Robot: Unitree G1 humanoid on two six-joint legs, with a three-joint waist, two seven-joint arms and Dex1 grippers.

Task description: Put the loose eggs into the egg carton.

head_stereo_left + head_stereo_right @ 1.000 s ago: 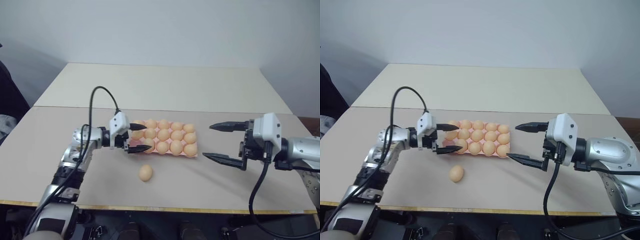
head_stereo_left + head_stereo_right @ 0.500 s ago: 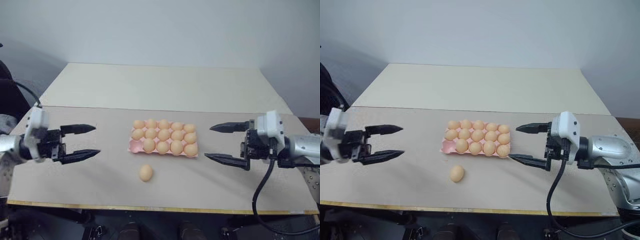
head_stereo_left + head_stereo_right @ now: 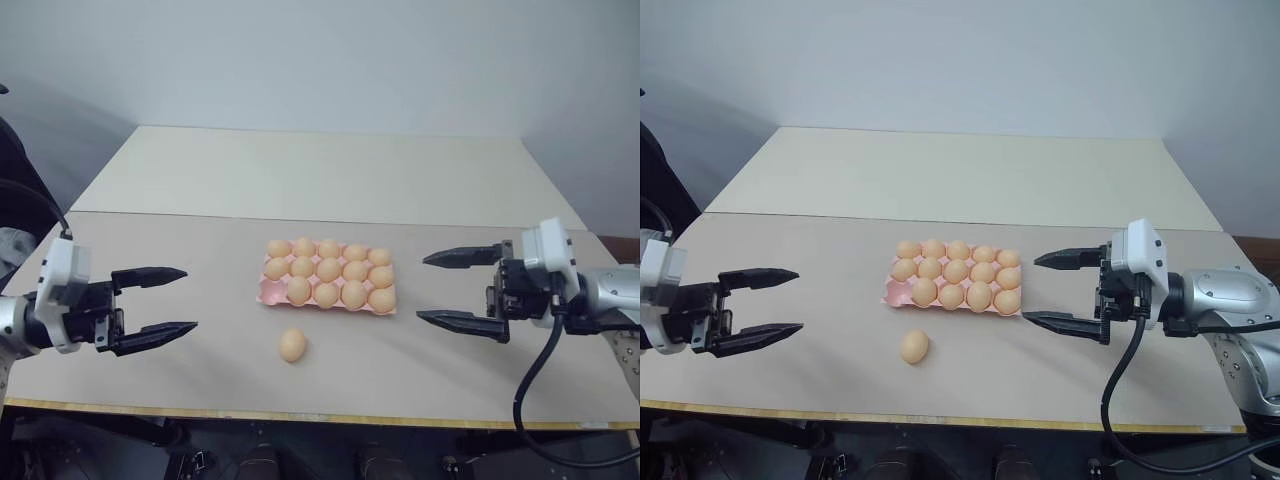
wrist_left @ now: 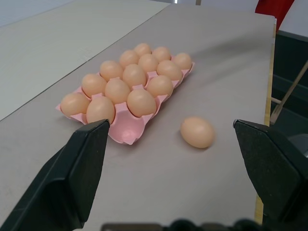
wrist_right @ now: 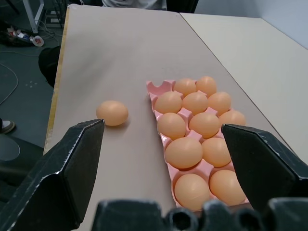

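Observation:
The pale pink egg carton (image 3: 268, 293) lies mid-table with several eggs in its cups; its near-left corner cup (image 4: 126, 133) is empty. One loose egg (image 3: 292, 345) rests on the table just in front of that corner, apart from the carton, and the loose egg (image 5: 112, 113) also shows in the right wrist view. My left gripper (image 3: 190, 298) hovers open far to the left of the carton, pointing toward it, nothing between its fingers. My right gripper (image 3: 422, 289) hovers open just right of the carton, also empty.
The grey-beige table (image 3: 200, 360) has a front edge close to the loose egg. A second, lighter table (image 3: 320, 170) adjoins behind the carton. A cable (image 3: 530, 400) hangs from my right wrist.
My left gripper has drawn back from the carton's left edge, far to the left, staying open. The right gripper, the carton and the loose egg have not moved.

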